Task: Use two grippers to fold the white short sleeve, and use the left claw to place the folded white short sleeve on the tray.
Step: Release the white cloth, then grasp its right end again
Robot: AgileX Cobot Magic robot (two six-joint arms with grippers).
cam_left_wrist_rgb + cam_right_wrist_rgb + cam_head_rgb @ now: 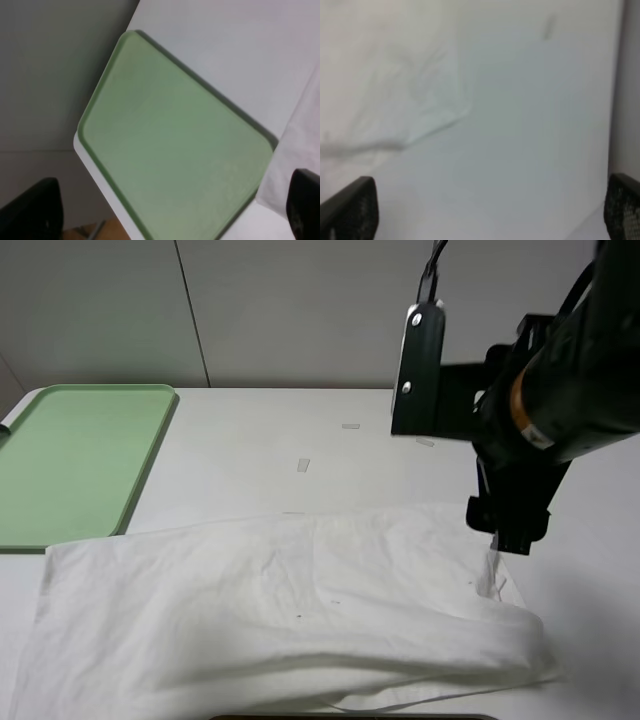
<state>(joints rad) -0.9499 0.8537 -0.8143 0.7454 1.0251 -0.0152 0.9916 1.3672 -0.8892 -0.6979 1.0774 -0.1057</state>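
The white short sleeve (280,610) lies wrinkled and partly folded across the near half of the table. The light green tray (70,460) sits empty at the far left. My right gripper (510,530) hangs well above the shirt's right edge. In the right wrist view its fingers (350,210) stand wide apart, open, over bare table beside the shirt's edge (385,85). The left arm is out of the exterior view. In its wrist view the left gripper (167,207) is open and empty above the tray (175,150), with a shirt corner (300,135) at one side.
Small white tape strips (303,465) (350,426) are stuck to the white table (250,430) behind the shirt. A grey wall stands right behind the table. A dark edge (350,717) shows at the table's near side.
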